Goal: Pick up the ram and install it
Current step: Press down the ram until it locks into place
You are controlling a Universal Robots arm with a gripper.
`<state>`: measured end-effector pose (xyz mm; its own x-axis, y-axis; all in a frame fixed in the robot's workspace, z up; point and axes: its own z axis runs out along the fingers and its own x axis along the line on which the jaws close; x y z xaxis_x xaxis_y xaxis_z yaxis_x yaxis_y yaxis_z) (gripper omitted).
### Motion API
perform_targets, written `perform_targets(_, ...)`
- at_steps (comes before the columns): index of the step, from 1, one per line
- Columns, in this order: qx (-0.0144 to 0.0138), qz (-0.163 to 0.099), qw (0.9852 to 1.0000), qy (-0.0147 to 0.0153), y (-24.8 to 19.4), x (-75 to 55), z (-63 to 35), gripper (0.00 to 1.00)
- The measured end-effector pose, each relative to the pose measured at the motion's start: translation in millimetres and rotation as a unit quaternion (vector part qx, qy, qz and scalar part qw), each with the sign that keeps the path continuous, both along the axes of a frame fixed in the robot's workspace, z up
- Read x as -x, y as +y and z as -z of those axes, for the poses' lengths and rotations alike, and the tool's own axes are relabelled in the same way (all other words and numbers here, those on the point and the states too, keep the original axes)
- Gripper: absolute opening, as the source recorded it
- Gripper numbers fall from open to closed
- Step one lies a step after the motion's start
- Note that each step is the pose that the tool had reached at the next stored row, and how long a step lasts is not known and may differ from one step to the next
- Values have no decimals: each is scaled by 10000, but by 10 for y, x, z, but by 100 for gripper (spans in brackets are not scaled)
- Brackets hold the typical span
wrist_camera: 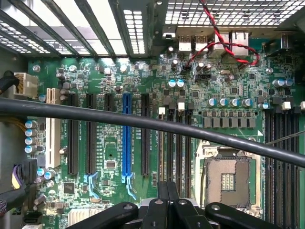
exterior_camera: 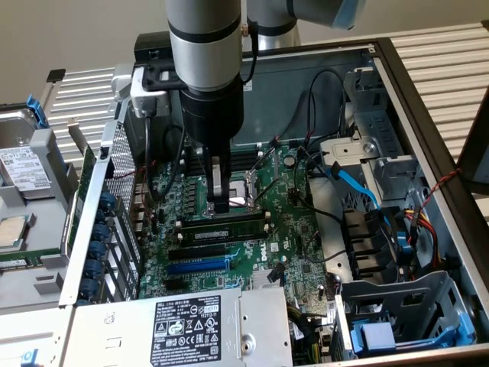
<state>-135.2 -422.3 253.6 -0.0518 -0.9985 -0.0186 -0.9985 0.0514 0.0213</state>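
- The ram (exterior_camera: 221, 227) stands upright in a slot on the motherboard (exterior_camera: 263, 252), a little below the middle of the exterior view; its long axis runs from the exterior view's left to its right, parallel to the black slots and the blue slot (exterior_camera: 197, 266) under it.
- The gripper (exterior_camera: 220, 205) stands just above the ram, fingers pressed together and holding nothing.
- The motherboard sits inside an open computer case (exterior_camera: 428, 138); a power supply (exterior_camera: 183, 329) is at the lower edge, and a ribbed metal table (exterior_camera: 451, 69) at the upper right.
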Motion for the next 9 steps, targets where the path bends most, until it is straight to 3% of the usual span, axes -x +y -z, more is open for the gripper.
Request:
perform_targets(4,0,308,9995,0,0,0,0,11)
perform_targets(9,0,699,9976,0,0,0,1,11)
